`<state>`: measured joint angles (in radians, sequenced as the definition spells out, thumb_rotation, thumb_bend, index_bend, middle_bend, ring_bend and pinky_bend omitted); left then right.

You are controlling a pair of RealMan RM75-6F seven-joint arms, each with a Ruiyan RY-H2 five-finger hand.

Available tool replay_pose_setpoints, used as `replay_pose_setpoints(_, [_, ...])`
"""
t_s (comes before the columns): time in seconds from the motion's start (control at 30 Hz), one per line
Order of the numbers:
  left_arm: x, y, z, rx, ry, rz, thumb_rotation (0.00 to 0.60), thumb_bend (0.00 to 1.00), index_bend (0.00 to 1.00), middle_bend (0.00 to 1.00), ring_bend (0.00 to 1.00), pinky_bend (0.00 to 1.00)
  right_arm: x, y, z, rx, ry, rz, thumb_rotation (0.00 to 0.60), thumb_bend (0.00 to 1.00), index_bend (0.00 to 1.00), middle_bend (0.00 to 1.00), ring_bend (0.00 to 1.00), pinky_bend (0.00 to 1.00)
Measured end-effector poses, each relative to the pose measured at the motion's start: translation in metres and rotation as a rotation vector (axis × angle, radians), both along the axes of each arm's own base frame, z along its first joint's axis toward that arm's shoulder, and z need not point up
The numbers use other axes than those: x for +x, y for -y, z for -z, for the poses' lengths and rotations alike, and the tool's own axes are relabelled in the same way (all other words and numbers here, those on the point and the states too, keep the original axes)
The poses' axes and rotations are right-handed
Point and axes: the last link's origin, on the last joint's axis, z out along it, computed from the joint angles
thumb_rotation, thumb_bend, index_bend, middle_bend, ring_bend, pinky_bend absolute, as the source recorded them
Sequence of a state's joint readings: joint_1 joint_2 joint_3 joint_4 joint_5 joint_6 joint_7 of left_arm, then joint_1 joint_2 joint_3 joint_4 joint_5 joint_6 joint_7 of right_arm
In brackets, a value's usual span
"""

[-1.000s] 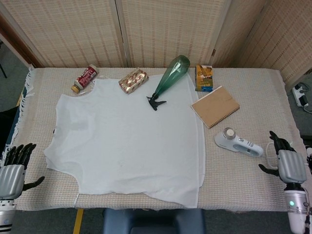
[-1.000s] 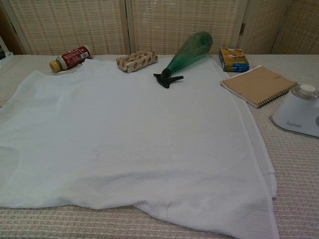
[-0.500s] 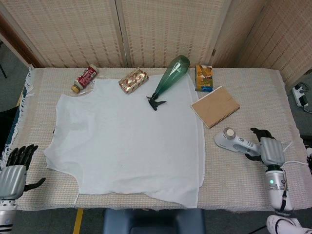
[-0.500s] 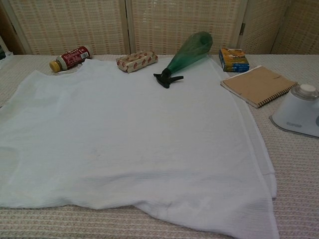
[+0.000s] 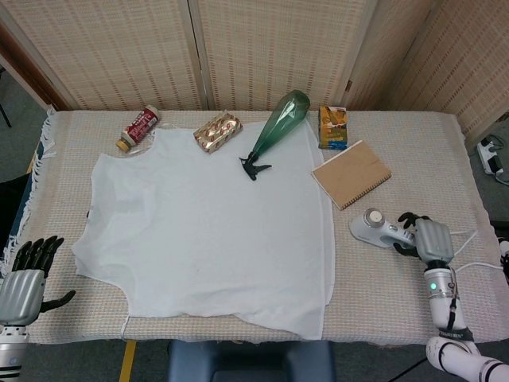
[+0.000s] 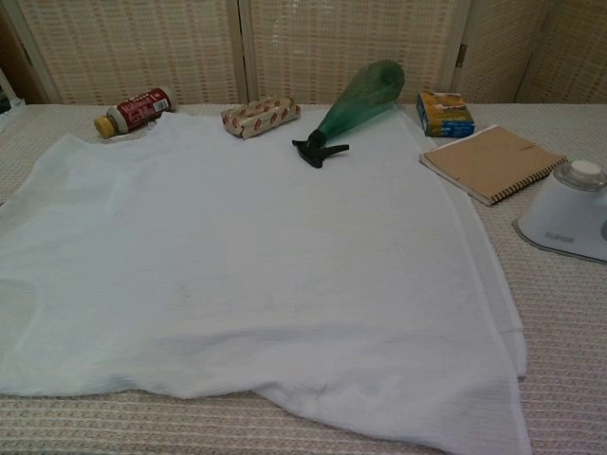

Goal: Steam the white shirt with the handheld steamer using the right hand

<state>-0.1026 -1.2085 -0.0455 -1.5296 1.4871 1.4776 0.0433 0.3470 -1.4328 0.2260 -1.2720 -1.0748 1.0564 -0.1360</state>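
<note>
Two hands, right hand (image 5: 430, 239) fingers wrapped on steamer (image 5: 380, 230) handle, left hand (image 5: 24, 274) fingers spread, empty

Cloth-covered table (image 5: 413, 127) under white shirt (image 5: 207, 231), steamer (image 5: 378, 229), notebook (image 5: 351, 173).

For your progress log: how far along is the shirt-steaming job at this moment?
Done: the white shirt lies spread flat. In hand: the right hand is on the handle of the handheld steamer, which lies on the table beside the shirt. Left: lifting it and steaming the fabric.
</note>
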Motion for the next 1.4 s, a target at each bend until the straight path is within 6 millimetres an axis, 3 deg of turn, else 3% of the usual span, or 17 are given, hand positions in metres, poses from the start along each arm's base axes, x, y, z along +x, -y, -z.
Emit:
replay_pose_setpoints(0.27, [-0.001, 0.001, 0.0, 0.008, 0.007, -0.006, 0.6, 0.1, 0.13, 0.11, 0.08, 0.05, -0.003, 0.0, 0.009, 0.03, -0.006, 0.0, 0.6, 0.34, 0.5, 0.55, 0.53, 0.69])
replay_pose_setpoints(0.47, [-0.003, 0.002, 0.003, -0.007, 0.011, -0.009, 0.6, 0.1, 0.13, 0.11, 0.08, 0.05, -0.009, -0.003, 0.012, 0.024, 0.019, 0.005, 0.6, 0.63, 0.6, 0.62, 0.65, 0.81])
replay_pose_setpoints(0.57, [-0.002, 0.001, 0.002, -0.005, 0.02, -0.002, 0.6, 0.1, 0.13, 0.11, 0.08, 0.06, -0.01, -0.004, 0.013, 0.033, 0.05, -0.008, 0.6, 0.72, 0.64, 0.65, 0.69, 0.85])
replay_pose_setpoints(0.87, [0.012, -0.012, 0.005, -0.018, 0.029, 0.091, 0.6, 0.1, 0.16, 0.18, 0.14, 0.11, -0.003, -0.011, 0.011, 0.089, 0.21, -0.127, 0.6, 0.79, 0.71, 0.71, 0.77, 0.91])
replay_pose_setpoints(1.0, [0.022, -0.027, 0.004, -0.039, 0.032, 0.154, 0.6, 0.18, 0.17, 0.19, 0.16, 0.11, 0.01, -0.015, -0.001, 0.073, 0.254, -0.244, 0.6, 0.8, 0.72, 0.72, 0.78, 0.92])
replay_pose_setpoints(1.17, [0.041, -0.051, 0.008, -0.135, 0.088, 0.218, 0.6, 0.38, 0.17, 0.18, 0.15, 0.09, 0.035, -0.015, -0.01, 0.083, 0.277, -0.334, 0.6, 0.8, 0.72, 0.72, 0.78, 0.92])
replay_pose_setpoints(1.3, [0.061, -0.076, 0.019, -0.232, 0.116, 0.268, 0.579, 0.51, 0.21, 0.18, 0.14, 0.06, 0.066, -0.007, -0.008, 0.114, 0.297, -0.393, 0.6, 0.8, 0.72, 0.72, 0.79, 0.92])
replay_pose_setpoints(1.4, [0.075, -0.093, 0.032, -0.309, 0.114, 0.291, 0.556, 0.52, 0.22, 0.18, 0.14, 0.04, 0.091, 0.004, -0.002, 0.149, 0.323, -0.431, 0.6, 0.8, 0.72, 0.72, 0.79, 0.92])
